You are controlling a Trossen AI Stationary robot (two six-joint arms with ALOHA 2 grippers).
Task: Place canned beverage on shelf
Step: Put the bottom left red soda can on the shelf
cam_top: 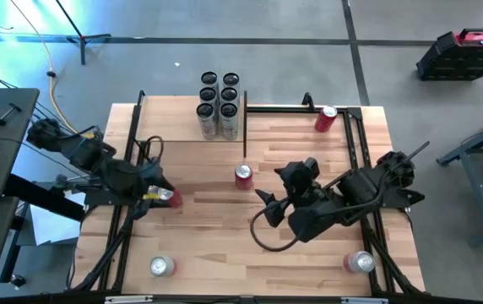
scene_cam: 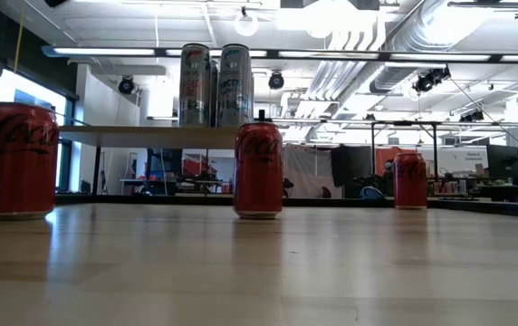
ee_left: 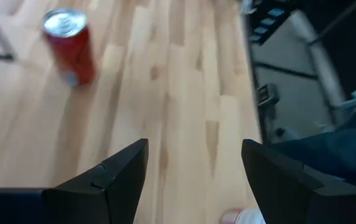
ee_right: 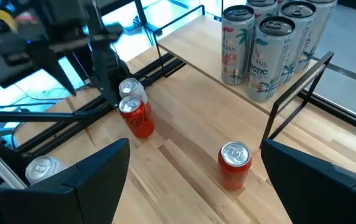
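Several red cans stand upright on the wooden tabletop. One is at the centre (cam_top: pixel 243 176) (ee_right: pixel 234 163) (scene_cam: pixel 259 167), and two stand close together (ee_right: pixel 134 106) by my left gripper (cam_top: pixel 159 189). That gripper (ee_left: pixel 194 146) is open and empty just left of them. My right gripper (cam_top: pixel 267 199) (ee_right: pixel 195 146) is open and empty right of the centre can, pointing toward it. The shelf (ee_right: pixel 190 56) (scene_cam: pixel 132 136), a raised light-wood board on black posts, is at the far left. It holds several tall silver cans (cam_top: pixel 219 105).
More red cans stand at the far right (cam_top: pixel 326 118), the near left (cam_top: pixel 161 266) and the near right (cam_top: pixel 360 262). Black frame rails (cam_top: pixel 364 152) run along the table's sides. A black shelf post (ee_right: pixel 290 99) stands near the centre can.
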